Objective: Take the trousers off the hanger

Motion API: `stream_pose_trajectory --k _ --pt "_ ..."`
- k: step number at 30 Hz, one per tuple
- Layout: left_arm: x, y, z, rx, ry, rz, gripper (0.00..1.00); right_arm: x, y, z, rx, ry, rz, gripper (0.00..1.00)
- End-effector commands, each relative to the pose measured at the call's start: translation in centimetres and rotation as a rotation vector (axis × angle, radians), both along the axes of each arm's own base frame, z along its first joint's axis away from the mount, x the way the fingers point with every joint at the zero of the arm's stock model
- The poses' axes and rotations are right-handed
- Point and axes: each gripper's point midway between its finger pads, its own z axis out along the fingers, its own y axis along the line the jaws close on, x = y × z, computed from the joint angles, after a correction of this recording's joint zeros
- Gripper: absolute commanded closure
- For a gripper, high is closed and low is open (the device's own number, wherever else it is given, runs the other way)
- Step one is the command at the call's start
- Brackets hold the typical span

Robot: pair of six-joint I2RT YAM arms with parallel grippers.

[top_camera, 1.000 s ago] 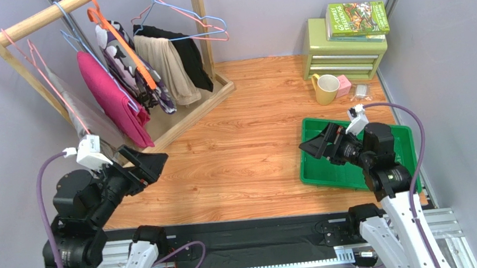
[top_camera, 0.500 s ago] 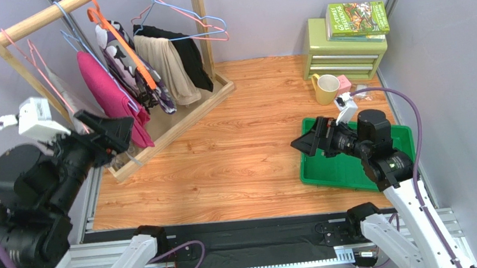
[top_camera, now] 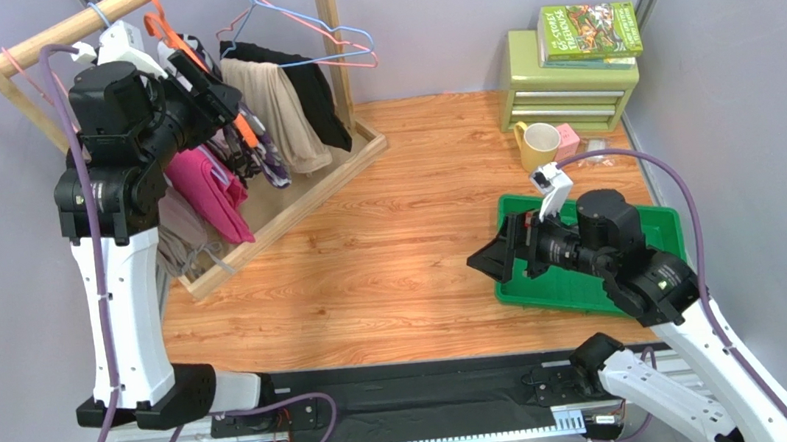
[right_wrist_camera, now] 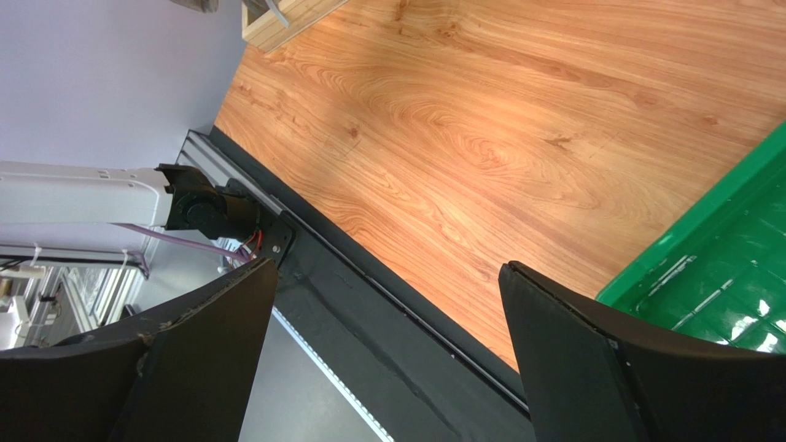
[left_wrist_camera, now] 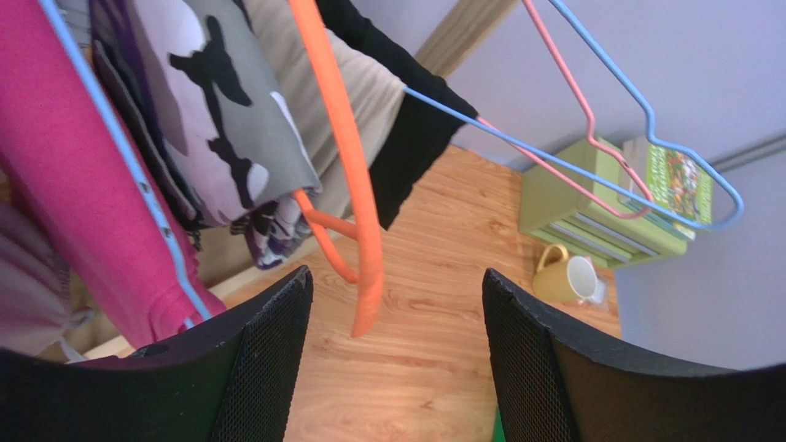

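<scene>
The camouflage trousers hang on an orange hanger on the wooden rack; they also show in the left wrist view. The magenta trousers hang to their left on a blue wire hanger, and show at the left edge of the left wrist view. My left gripper is raised to the rack, open and empty. The orange hanger's lower end hangs just ahead of its jaws. My right gripper is open and empty over the table, next to the green tray.
A beige garment and a black garment hang right of the trousers, on pink and blue hangers. A grey cloth hangs low on the rack's left. A green tray, yellow mug and green drawer box with a book stand at the right.
My left arm has risen up to the rack, its gripper now at the orange hanger. My right gripper has moved slightly left, off the tray.
</scene>
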Motion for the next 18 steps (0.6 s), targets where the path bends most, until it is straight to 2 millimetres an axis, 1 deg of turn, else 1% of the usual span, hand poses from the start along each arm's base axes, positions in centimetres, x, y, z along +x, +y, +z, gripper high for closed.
stream_pose_trajectory --k 1,2,4,6,7,8,10,11,12,13,14,17,18 --pt "0.2 2.7 4.1 0.034 -0.151 0.106 0.28 -0.2 -1.2 2.2 -0.006 -0.075 -0.043 0.03" --pt "0.6 3.1 3.6 0.037 -0.144 0.116 0.28 -0.2 -1.2 2.3 -0.004 -0.077 -0.044 0.03" --pt "1.4 2.9 3.9 0.021 -0.164 0.1 0.29 -0.2 -1.2 2.4 -0.002 -0.076 -0.046 0.03" --pt "2.4 2.9 3.6 0.013 -0.163 0.088 0.29 -0.4 -1.3 2.8 0.003 -0.084 -0.044 0.03" --pt "2.7 3.0 3.4 0.011 -0.159 0.093 0.29 -0.4 -1.4 2.7 -0.002 -0.078 -0.048 0.03" --pt "3.1 3.1 3.2 0.01 -0.154 0.096 0.3 -0.5 -1.4 3.1 0.001 -0.084 -0.048 0.03" --pt "3.8 3.5 3.3 0.002 -0.165 0.107 0.32 -0.6 -1.7 3.2 -0.005 -0.086 -0.059 0.03" --pt "4.4 3.5 2.8 -0.003 -0.158 0.108 0.32 -0.7 -1.9 3.6 0.0 -0.093 -0.063 0.03" --pt "4.7 3.6 3.2 -0.009 -0.178 0.109 0.33 -0.7 -2.0 3.6 0.0 -0.096 -0.067 0.03" --pt "5.0 4.0 3.2 -0.016 -0.18 0.122 0.33 -0.8 -2.1 3.8 0.001 -0.103 -0.073 0.03" --pt "5.5 3.5 3.2 -0.035 -0.179 0.092 0.34 -0.8 -2.2 3.7 0.0 -0.101 -0.078 0.03" --pt "6.6 3.1 2.8 -0.061 -0.172 0.07 0.37 -1.0 -2.4 4.0 0.012 -0.106 -0.086 0.03" --pt "6.9 4.1 2.7 -0.064 -0.172 0.095 0.38 -1.0 -2.4 4.0 0.016 -0.101 -0.092 0.03"
